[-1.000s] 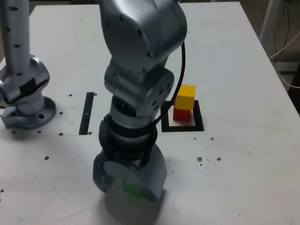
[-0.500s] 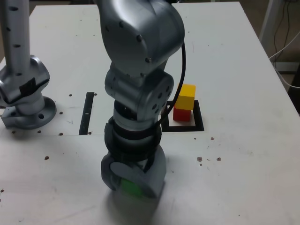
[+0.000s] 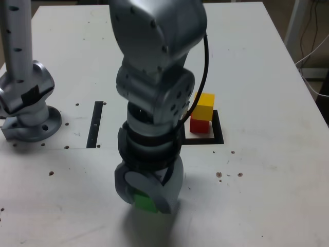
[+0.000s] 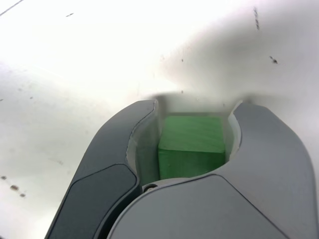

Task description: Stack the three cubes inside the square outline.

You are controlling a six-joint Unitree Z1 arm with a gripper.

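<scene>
One green cube [image 4: 192,142] lies between the two curved fingers of the gripper [image 4: 195,107], as the wrist view shows. The jaws stand partly apart, spaced only slightly wider than the cube or flush with it; whether both inner faces press on the cube cannot be told. A firm grasp is therefore not confirmed. The cube sits deep in the recess between the fingers, with its top and one side face exposed and its edges roughly aligned with the inner faces. In the exterior view, the gripper points down over the near part of the white table [image 3: 262,180], and the lower part of the green cube shows beneath the fingers. A dark shadow falls on the table surface around and below the fingertips; the clearance under the cube cannot be told. The yellow cube [image 3: 203,107] rests on top of the red cube [image 3: 199,126], which is positioned inside the black square outline [image 3: 218,128], partly hidden by the arm [image 3: 154,98]. The green cube is outside this outline, nearer the camera. A straight black strip [image 3: 95,124] lies toward the exterior view's left, between the arm base [image 3: 33,126] and the outline.
</scene>
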